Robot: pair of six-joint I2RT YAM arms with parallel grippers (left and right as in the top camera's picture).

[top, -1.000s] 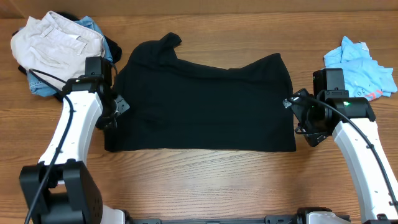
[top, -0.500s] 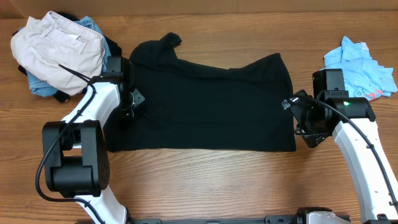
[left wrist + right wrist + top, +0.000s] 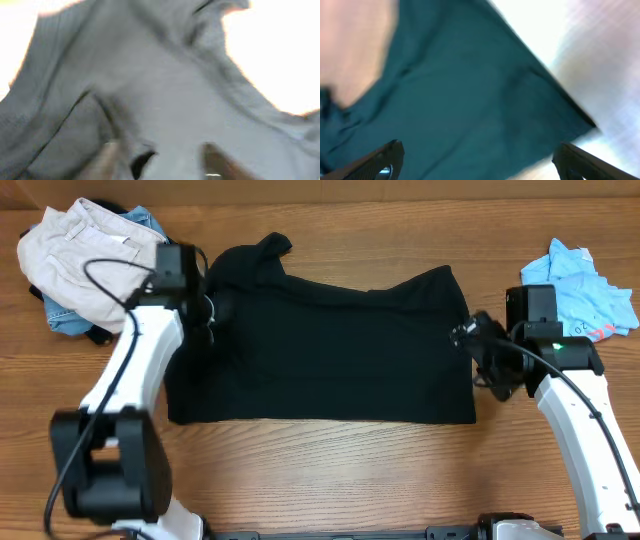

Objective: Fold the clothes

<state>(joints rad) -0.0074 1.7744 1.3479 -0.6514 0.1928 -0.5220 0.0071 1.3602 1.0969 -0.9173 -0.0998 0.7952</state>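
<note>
Garment position: the black T-shirt (image 3: 330,345) lies spread flat on the table (image 3: 330,480), its long axis running crosswise from one gripper to the other.

Left gripper (image 3: 214,310): over the shirt's upper left corner, with the bulk of the cloth lying to its right and toward the robot. The left wrist view shows its fingers (image 3: 107,156) partly apart with fabric close ahead. That view is badly blurred, so whether any cloth sits between the jaws cannot be made out.

Right gripper (image 3: 464,336): at the shirt's right edge, with the cloth extending away to its left. Its jaws stand wide apart and hold nothing; the shirt's hem corner shows below them in the right wrist view.

Governing relation: each arm is stationed at one short end. The left is the nearer to the projecting sleeve or collar at the far left corner. In my judgement a fold across the long axis would fall to whichever arm takes its own edge first.

Obscured: neck label not visible. Both wrist views are overexposed. Cream trousers (image 3: 90,250) lie behind and left of the left gripper; a light blue tee (image 3: 580,285) lies right of the right gripper.
</note>
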